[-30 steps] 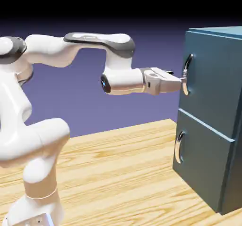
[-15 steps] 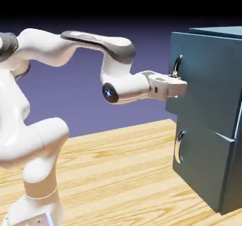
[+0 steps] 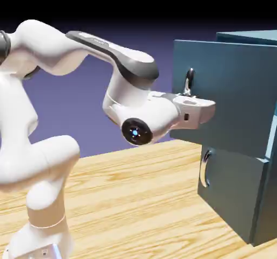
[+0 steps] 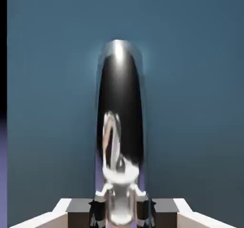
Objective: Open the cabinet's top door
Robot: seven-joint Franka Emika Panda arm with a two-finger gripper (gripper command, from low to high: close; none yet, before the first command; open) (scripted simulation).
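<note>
The teal-blue cabinet [image 3: 254,36] stands at the exterior view's right. Its top door [image 3: 232,85] is swung out toward the arm, well away from the cabinet body. My gripper [image 3: 193,102] is shut on the door's curved silver handle [image 3: 189,80], whose upper end sticks up above the hand. In the hand view the handle [image 4: 119,113] rises large and shiny between my fingertips [image 4: 98,208], against the flat teal top door [image 4: 190,79]; my gripper [image 4: 120,212] clamps its lower end.
The lower teal panel [image 3: 230,196] with its own silver handle [image 3: 205,168] stays flush below the open door. The wooden table [image 3: 135,198] stretches under the arm, whose white links fill the exterior view's left.
The gripper closed on the handle and pulled back to the exterior view's left; the top door has swung outward with it, and the wrist has turned.
</note>
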